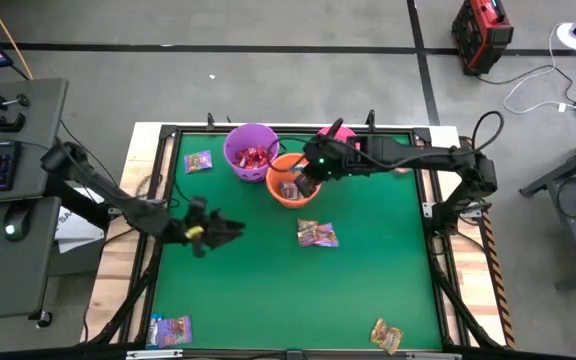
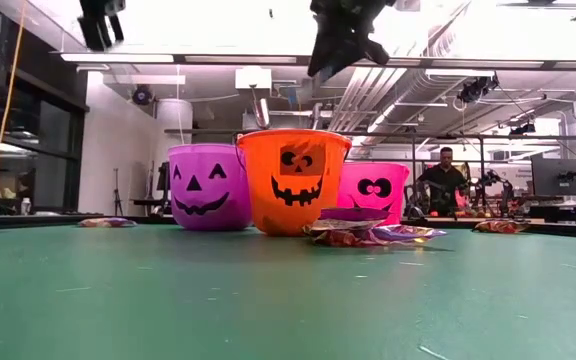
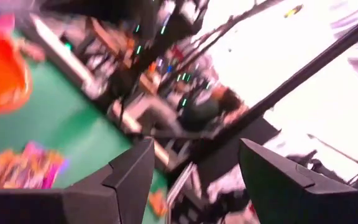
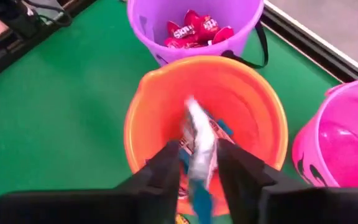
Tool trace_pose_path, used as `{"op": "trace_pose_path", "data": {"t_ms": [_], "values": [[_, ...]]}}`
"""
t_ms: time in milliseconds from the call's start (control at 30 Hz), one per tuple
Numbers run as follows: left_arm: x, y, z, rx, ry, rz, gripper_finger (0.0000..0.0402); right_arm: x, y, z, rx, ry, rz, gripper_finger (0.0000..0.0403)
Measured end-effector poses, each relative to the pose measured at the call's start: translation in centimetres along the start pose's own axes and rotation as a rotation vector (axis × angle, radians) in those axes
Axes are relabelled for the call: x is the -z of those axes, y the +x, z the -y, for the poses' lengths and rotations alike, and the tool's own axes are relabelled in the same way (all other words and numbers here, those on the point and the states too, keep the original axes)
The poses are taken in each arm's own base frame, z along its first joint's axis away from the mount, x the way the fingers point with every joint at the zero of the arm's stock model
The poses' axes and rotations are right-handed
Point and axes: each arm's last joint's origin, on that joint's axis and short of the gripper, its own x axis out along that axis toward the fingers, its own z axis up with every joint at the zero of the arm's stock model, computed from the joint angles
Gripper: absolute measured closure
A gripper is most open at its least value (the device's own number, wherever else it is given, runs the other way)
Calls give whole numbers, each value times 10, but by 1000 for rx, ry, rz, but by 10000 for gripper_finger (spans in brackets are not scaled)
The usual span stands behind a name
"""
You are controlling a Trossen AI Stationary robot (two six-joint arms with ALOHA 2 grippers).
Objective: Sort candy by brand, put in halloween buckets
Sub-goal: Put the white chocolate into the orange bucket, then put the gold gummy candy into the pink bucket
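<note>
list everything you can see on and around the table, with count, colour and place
purple bucket: one, purple, far side of the mat, red candy inside
orange bucket: one, orange, beside the purple one, under the right end effector
pink bucket: one, pink, beside the orange one, looks empty
blue-and-white candy: one, between the right end effector's fingers over the orange bucket
loose candy on the mat: five spots, multicoloured, far left, far right, centre, near left corner, gold one near right
person: one, dark top, room behind
left end effector: open, empty, over the mat's left half
right end effector: above the orange bucket
</note>
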Motion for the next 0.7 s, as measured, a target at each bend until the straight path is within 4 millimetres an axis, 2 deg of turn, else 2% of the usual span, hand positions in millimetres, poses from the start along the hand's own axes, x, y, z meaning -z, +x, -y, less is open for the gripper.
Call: {"op": "trace_pose_path", "data": {"t_ms": [133,267,400,567,700], "values": [[-19,-11,7,20,24,90,181,-3,0,0,-19,5,17,239],[-29,-17,9,-1,58,155,181,-2,0,-3,-71,-4,-6,167],[-28,-15,10,-39,111,151,181,10,-6,-12,-139,-89,-90,131],[-23,-10,11,-66,182,65,181,52,-12,-35,-138,-221,-291,126],[-22,-10,10,-64,170,44,181,106,5,-49,-98,-242,-415,125]]}}
